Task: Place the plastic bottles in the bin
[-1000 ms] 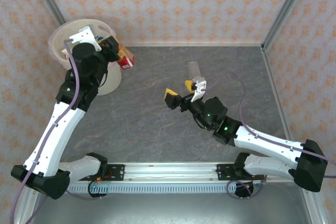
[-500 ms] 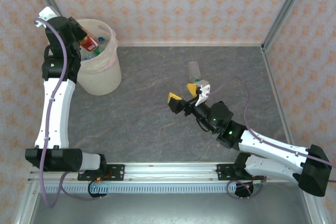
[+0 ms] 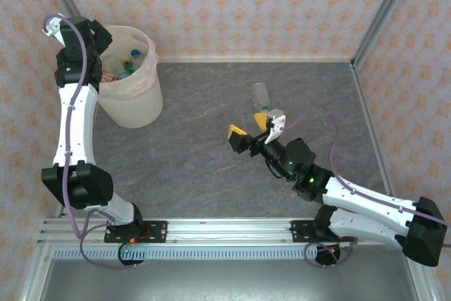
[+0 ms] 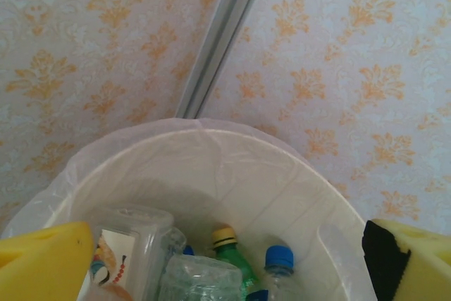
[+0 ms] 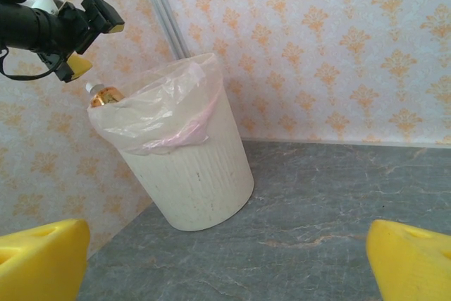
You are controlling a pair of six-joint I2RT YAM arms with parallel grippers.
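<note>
Bottles (image 4: 237,260) lie in bin (image 4: 289,195) (left fingers (image 4: 42,262) spread above).

Bright, even light; soft shadows; mild blur

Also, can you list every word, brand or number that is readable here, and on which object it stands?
No text can be read anywhere.
Label on the boxy clear bottle in the bin: a coloured drawing, letters too blurred.
Small bottle on the table: too small to read any print.
</note>
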